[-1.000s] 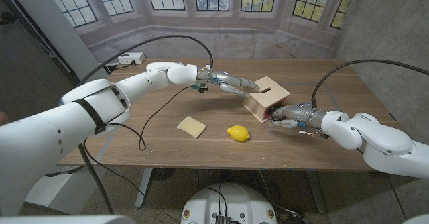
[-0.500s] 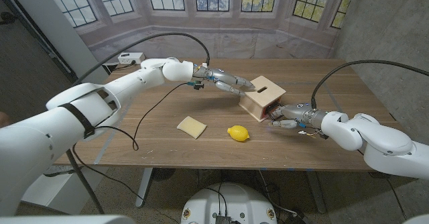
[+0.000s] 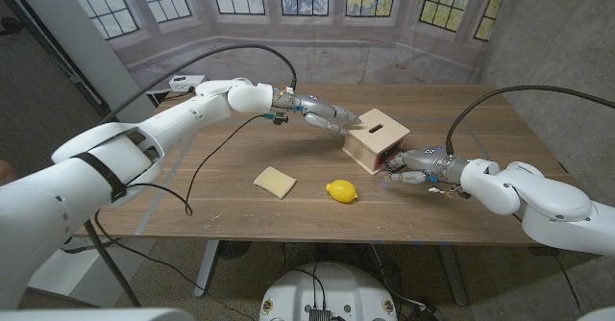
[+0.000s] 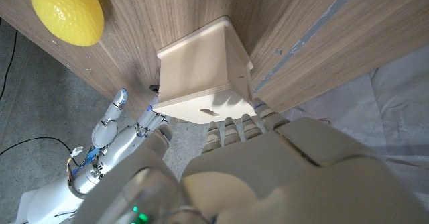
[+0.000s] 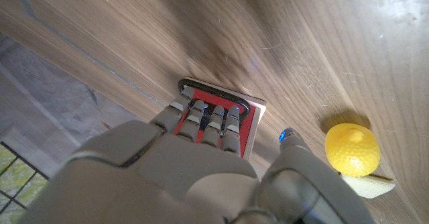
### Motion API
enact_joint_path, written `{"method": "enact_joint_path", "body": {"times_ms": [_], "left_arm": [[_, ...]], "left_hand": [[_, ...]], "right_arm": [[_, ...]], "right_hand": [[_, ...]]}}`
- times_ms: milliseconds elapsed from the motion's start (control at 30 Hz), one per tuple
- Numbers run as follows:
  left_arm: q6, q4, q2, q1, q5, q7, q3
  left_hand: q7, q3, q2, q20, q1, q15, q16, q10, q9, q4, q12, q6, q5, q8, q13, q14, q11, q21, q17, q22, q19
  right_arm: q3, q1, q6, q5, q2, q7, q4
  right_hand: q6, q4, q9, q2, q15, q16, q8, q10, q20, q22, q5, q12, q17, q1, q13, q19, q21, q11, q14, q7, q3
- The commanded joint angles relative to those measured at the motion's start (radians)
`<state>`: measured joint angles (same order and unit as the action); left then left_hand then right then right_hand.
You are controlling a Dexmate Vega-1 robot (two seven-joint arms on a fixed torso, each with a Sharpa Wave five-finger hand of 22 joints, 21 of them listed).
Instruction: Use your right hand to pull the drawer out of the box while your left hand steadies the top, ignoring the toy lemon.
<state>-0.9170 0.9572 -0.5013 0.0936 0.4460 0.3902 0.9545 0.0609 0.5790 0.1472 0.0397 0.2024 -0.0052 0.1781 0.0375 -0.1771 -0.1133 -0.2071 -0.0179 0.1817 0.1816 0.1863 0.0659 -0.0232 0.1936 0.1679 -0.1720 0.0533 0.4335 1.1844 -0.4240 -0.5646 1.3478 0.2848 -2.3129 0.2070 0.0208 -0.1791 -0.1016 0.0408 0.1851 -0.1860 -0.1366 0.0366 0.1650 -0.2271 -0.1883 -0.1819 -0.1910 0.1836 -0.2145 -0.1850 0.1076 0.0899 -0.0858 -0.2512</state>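
Head view: box [image 3: 377, 139] angled, drawer end toward right hand [image 3: 411, 164], grip unclear; left hand [image 3: 325, 117] spread at its top.

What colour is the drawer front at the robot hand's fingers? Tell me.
Red, with a black handle. The drawer front shows best in the right wrist view, at the right robot hand's fingertips.

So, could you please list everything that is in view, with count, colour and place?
wooden box: one, light wood with a slot on top, at the table's middle right.
drawer: one, red front, at the box's side that faces the right hand.
toy lemon: one, yellow, near the front edge, apart from the box.
flat piece: one, pale yellow, beside the lemon.
white device: one, at the far left corner.
table: one, brown wood.
left hand: fingers reaching to the box's top edge.
right hand: fingers at the drawer front.
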Motion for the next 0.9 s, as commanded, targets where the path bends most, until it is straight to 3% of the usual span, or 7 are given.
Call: {"method": "enact_joint_path", "body": {"times_ms": [33,900], "left_arm": [[-0.025,-0.013,0.021,-0.020,0.052,-0.035,-0.002],[-0.024,-0.026,0.035,-0.077,0.142,-0.060,0.045]], "left_hand": [[0.012,0.003,0.001,0.008,-0.012,-0.001,0.001,-0.007,-0.003,-0.006,-0.003,0.006,0.004,0.007,0.002,-0.004,-0.009,-0.006,0.002,-0.003,-0.011],[0.035,-0.003,-0.008,0.015,-0.042,-0.039,0.018,-0.098,-0.002,-0.019,-0.024,0.059,0.006,0.013,-0.001,-0.102,-0.024,-0.009,0.001,-0.003,-0.049]], "right_arm": [[0.007,-0.007,-0.001,-0.007,-0.016,0.009,0.004],[0.031,-0.048,0.018,-0.027,-0.046,0.068,0.020]], "right_hand": [[0.000,-0.003,-0.001,-0.002,0.071,0.004,-0.002,0.000,0.017,0.003,-0.004,-0.002,0.000,0.005,0.002,-0.008,-0.004,0.000,0.001,0.002,-0.004],[-0.004,-0.006,-0.002,-0.001,0.077,0.003,0.000,0.006,0.016,0.003,-0.005,0.000,0.000,0.008,0.002,-0.005,-0.003,0.004,-0.001,0.002,-0.006]]}}
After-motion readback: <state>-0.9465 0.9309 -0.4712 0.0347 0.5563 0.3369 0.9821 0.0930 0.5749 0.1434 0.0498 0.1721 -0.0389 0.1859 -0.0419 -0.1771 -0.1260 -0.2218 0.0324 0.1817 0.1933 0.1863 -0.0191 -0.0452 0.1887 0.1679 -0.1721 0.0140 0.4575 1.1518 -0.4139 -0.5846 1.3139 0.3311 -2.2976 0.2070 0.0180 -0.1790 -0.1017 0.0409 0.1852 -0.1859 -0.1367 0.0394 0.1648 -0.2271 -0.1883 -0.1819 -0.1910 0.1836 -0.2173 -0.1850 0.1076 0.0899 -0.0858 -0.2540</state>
